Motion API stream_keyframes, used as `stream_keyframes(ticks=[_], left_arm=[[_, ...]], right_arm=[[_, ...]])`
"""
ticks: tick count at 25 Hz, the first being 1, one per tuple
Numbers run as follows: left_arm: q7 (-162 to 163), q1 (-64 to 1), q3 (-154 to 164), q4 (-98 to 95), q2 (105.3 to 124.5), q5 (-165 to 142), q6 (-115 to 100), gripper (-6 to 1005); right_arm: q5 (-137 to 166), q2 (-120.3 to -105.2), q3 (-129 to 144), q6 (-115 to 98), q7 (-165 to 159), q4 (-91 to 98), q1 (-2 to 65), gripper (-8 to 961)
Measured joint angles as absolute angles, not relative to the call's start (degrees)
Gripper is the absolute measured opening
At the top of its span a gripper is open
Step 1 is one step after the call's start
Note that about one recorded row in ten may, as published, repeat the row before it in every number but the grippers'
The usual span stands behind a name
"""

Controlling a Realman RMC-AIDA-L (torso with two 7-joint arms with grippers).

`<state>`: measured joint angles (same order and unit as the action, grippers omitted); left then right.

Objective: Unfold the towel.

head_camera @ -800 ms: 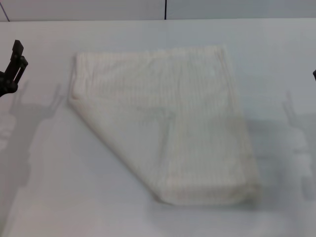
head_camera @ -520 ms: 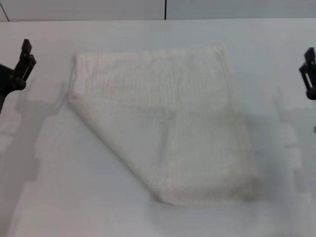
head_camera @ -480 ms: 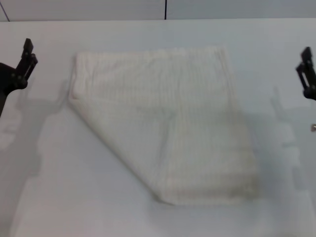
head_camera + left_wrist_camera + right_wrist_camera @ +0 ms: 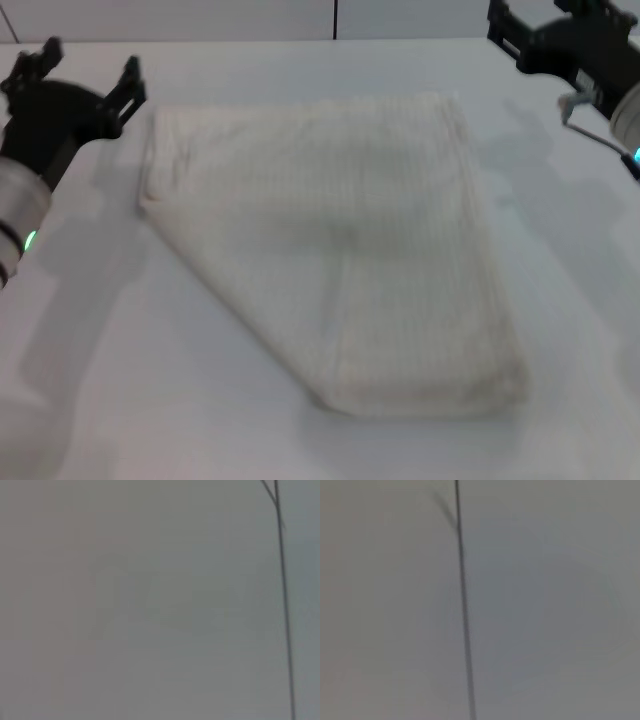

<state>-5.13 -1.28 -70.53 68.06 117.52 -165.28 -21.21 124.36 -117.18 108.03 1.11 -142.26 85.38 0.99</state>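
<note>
Left gripper (image 4: 88,82) has its 2 fingers (image 4: 130,80) spread wide, nothing in them. Just right of those fingers, the towel (image 4: 340,250) lies folded on the worktop (image 4: 150,380). Right gripper (image 4: 540,25) sits past its far right corner; can't tell about its fingers.

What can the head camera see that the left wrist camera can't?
Only the head view shows the folded towel on the white table, the left gripper open beside its far left corner, and the right gripper open past its far right corner. The left wrist view shows a plain grey surface crossed by a thin dark line. Nothing is clearly shared.
</note>
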Motion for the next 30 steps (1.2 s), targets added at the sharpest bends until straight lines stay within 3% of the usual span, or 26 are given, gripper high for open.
stream_keyframes(ticks=[2,3,5,7,12,16,30], left_arm=[[-5.18,-0.99,-70.40,74.63,117.00,-165.39,-11.65,821],[-5.24,-1.10,-70.27,78.03,116.63,-165.38,-6.09,820],[-5.22,-2.19,-70.13,84.16,115.50,-165.03,5.71,819],[-5.87,-3.89,-70.15,88.71,115.04,-164.61,14.90,817],[-11.84,-6.90,-71.07,95.64,116.33,-161.96,30.19,812],[-19.14,-9.40,-73.83,97.18,117.98,-155.77,39.18,808],[-24.75,-12.92,-71.03,89.72,118.43,-151.22,41.50,795]], right_arm=[[124.78,-119.21,98.61,-15.88,-142.17,89.75,2.41,741],[125.21,-119.36,95.12,-23.42,-143.59,91.02,3.56,737],[127.89,-118.91,89.10,-35.71,-149.97,91.31,7.92,730],[132.64,-118.89,83.47,-44.29,-156.37,89.42,12.64,640],[144.84,-118.64,70.91,-60.91,-162.27,76.57,28.28,425],[150.98,-118.18,67.43,-64.23,-162.21,67.00,36.25,263],[152.74,-118.31,67.53,-59.46,-159.34,51.34,45.26,-3]])
